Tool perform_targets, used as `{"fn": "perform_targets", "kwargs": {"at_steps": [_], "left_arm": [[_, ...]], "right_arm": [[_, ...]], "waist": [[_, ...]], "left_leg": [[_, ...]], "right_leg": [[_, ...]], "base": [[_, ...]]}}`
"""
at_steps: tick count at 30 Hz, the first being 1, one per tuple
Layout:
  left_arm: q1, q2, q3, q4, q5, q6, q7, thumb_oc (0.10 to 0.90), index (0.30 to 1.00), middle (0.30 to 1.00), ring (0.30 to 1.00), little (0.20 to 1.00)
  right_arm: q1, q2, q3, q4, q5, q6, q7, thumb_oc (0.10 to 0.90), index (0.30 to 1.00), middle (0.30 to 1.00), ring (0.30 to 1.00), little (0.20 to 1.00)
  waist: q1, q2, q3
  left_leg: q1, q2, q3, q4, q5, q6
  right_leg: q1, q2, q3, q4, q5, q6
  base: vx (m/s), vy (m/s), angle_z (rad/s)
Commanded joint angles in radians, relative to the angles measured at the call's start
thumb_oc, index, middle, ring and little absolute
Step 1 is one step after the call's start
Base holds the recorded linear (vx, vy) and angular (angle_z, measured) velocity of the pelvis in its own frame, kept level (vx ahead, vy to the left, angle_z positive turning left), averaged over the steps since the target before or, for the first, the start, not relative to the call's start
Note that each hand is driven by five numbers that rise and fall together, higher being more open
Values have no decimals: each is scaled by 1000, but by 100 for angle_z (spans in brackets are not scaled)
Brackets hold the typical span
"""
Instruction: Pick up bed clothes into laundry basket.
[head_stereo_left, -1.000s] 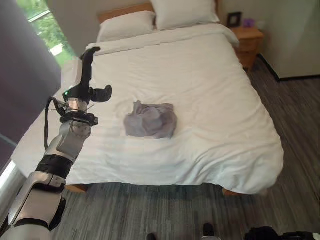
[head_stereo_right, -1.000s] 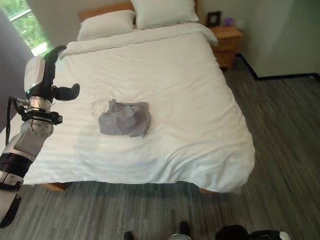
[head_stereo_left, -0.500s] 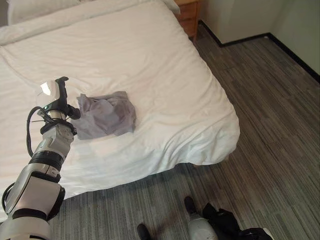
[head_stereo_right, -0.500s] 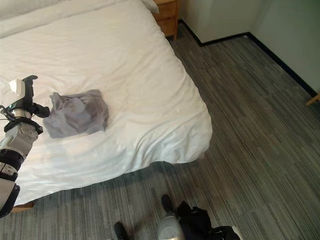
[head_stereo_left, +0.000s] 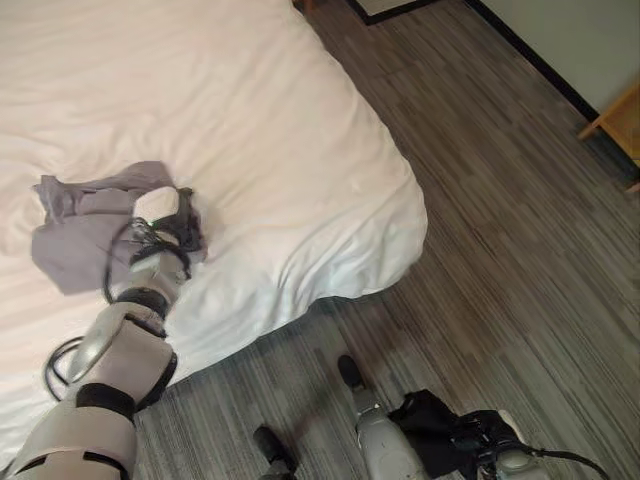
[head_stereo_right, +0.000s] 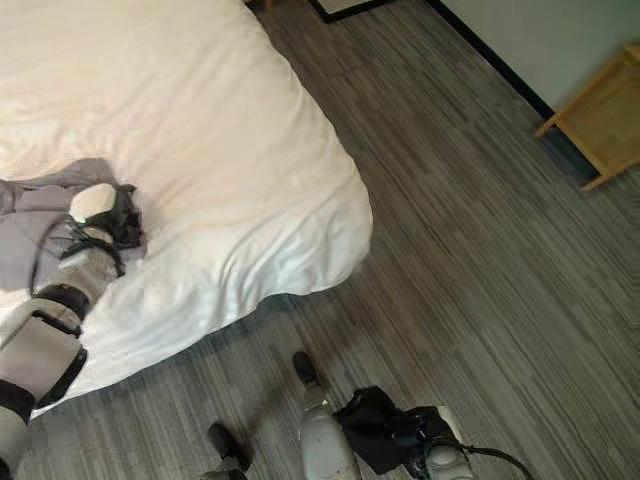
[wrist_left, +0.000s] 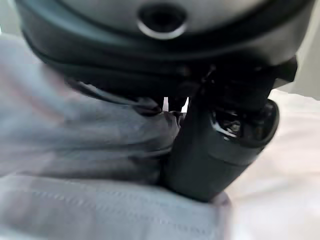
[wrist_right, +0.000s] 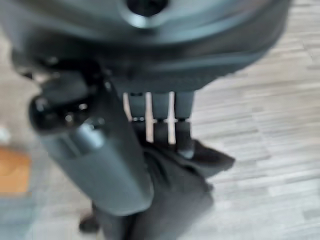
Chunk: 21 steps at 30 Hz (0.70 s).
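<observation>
Grey garment (head_stereo_left: 80, 225) under left robot hand (head_stereo_left: 165, 215)

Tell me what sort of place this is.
Most likely a bedroom: a bed with a white duvet, a grey garment lying on it under the left hand, grey plank flooring, and a wooden furniture piece by the wall.

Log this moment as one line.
left hand: on crumpled grey cloth, white bed | right hand: holds black cloth | basket: unseen

Crumpled grey bed clothes (head_stereo_left: 85, 225), on white bed (head_stereo_left: 270, 130)
</observation>
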Motion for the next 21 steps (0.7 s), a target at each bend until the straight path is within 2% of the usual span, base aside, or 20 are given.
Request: {"fn": "perform_targets", "kwargs": {"at_steps": [1,2,3,4,5,9,18,21], "left_arm": [[-1,91,1,134,89,107,-69,800,900,900,900,900],[-18,159,-33,124,141,109,-59,800,900,900,900,900],[-18,159,-33,123,141,110,-60,800,900,900,900,900],[-58,231,-81,101,196,116,-54,800,900,900,900,900],[-79,263,-101,89,221,121,-49,800,900,900,900,900],[-149,332,-170,43,290,132,-35,800,900,900,900,900],[-148,307,-153,33,267,138,-27,800,900,900,900,900],[-105,270,-127,44,253,140,-31,800,900,900,900,900]], "right_arm": [[-19,-50,16,21,54,-29,-11,400,300,300,300,300],[-4,-64,5,29,62,-36,0,400,300,300,300,300],[-4,-63,5,29,62,-36,0,400,300,300,300,300],[23,-67,-6,27,71,-49,9,400,300,300,300,300],[32,-69,-11,26,77,-53,15,400,300,300,300,300],[39,-67,-2,17,82,-61,30,400,300,300,300,300],[-21,-78,40,12,67,-45,34,400,300,300,300,300],[-73,-78,57,13,46,-34,20,400,300,300,300,300]], "waist": [[8,-29,61],[16,-20,57],[15,-20,57],[22,-10,52],[26,-6,49],[41,4,39],[68,-5,14],[73,-22,20]], "left_leg": [[-30,52,-51,8,-32,-20],[-34,54,-56,8,-32,-21],[-34,54,-56,8,-32,-21],[-38,56,-64,8,-31,-23],[-41,56,-70,8,-31,-23],[-44,56,-95,8,-32,-23],[-28,52,-113,8,-35,-20],[-44,52,-114,8,-35,-16]], "right_leg": [[29,-42,-51,5,-152,71],[28,-45,-57,5,-152,71],[28,-45,-57,5,-152,71],[29,-49,-69,5,-153,70],[30,-51,-75,5,-154,71],[48,-58,-101,5,-163,70],[90,-64,-130,5,-173,68],[75,-64,-128,5,-167,71]], "base": [[-18,-25,-15],[-7,0,-8],[-17,7,-9],[-17,3,-5],[0,0,0],[-4,-5,20],[17,14,22],[-5,32,11]]}}
